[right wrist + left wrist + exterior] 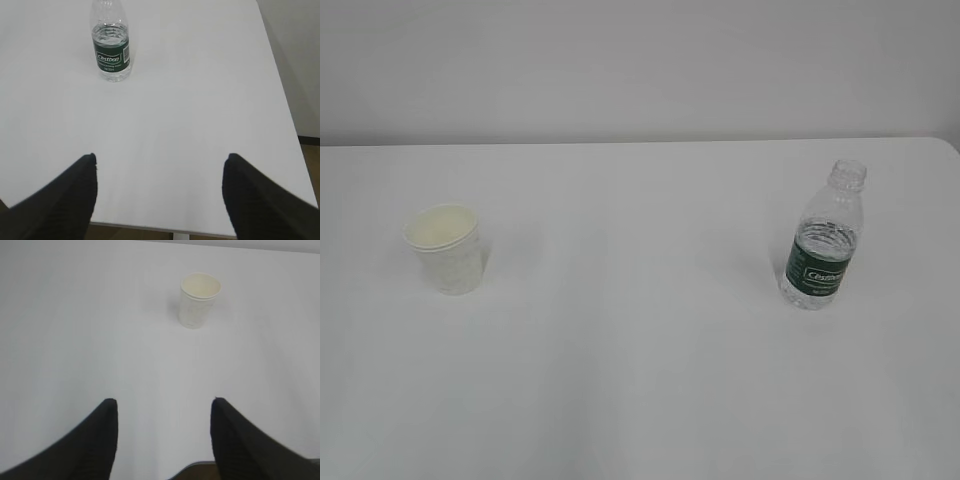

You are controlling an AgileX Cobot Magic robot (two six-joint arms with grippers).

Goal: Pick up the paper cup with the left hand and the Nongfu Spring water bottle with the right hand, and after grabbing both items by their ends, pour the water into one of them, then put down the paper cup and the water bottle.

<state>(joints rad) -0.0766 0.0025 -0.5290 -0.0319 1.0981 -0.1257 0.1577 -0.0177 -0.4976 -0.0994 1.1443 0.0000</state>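
The white paper cup (445,248) stands upright on the left of the table; in the left wrist view the cup (198,300) is far ahead and slightly right of my left gripper (163,402), which is open and empty. The C'estbon water bottle (824,240), clear with a dark green label and no cap, stands upright on the right, with water inside. In the right wrist view the bottle (111,42) is far ahead and left of my right gripper (160,157), open wide and empty. Neither gripper shows in the exterior view.
The white table (640,360) ends at a pale wall behind. Its right edge (287,115) and near edge (165,230) show in the right wrist view, with floor beyond.
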